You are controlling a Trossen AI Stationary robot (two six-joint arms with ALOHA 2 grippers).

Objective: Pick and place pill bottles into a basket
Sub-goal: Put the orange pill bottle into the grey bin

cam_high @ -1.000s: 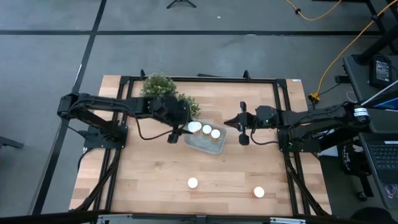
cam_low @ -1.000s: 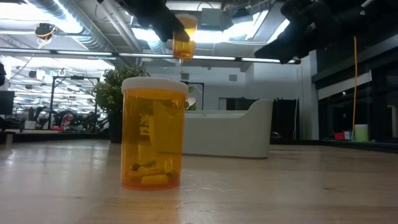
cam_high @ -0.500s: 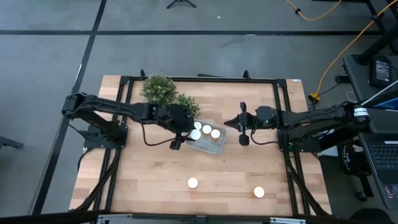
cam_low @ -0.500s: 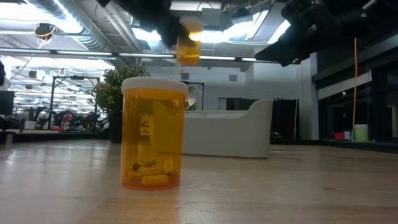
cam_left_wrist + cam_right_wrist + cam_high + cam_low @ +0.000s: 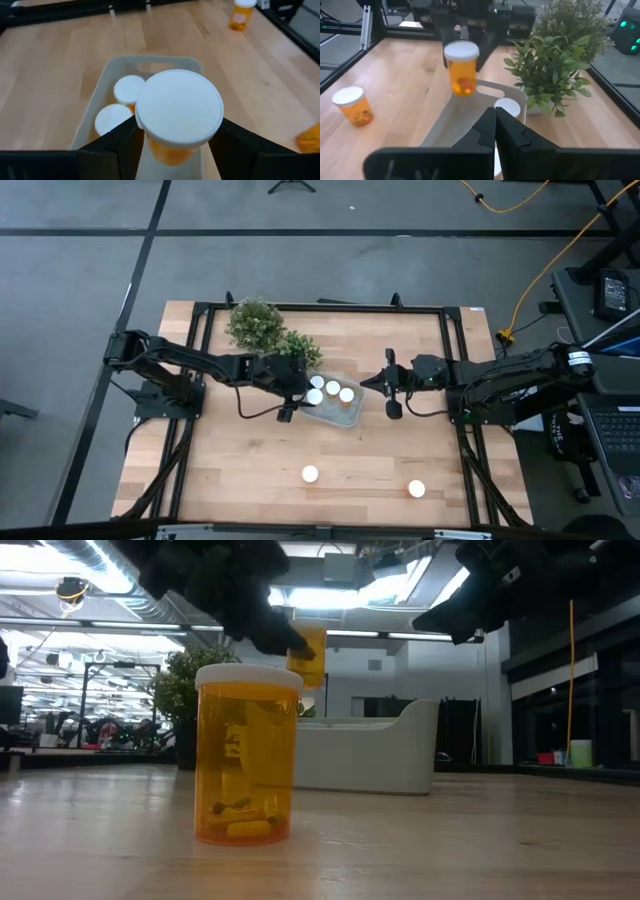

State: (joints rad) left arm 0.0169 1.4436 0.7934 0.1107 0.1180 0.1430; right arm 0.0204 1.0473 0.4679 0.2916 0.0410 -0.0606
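Note:
My left gripper is shut on an orange pill bottle with a white cap, upright over the left end of the pale grey basket. The held bottle also shows in the right wrist view and the low view. White-capped bottles stand inside the basket. Two more bottles stand on the table near its front edge. My right gripper is shut and empty, in the air just right of the basket. My left gripper pinches the bottle's orange body just under the cap between its two fingers, one on each side. The fingers slant down from the table's left. The bottle is upright and lifted clear, its bottom above the basket's rim.
Two green bushy potted plants stand just behind the basket and the left gripper. The nearer standing bottle fills the low view's foreground. Bare wood lies along the table's left and right of the basket.
My left gripper has gone down toward the basket with the bottle, shifting a little toward the table's near edge. The bottle has stayed upright and now hangs lower, close over the basket's left end.

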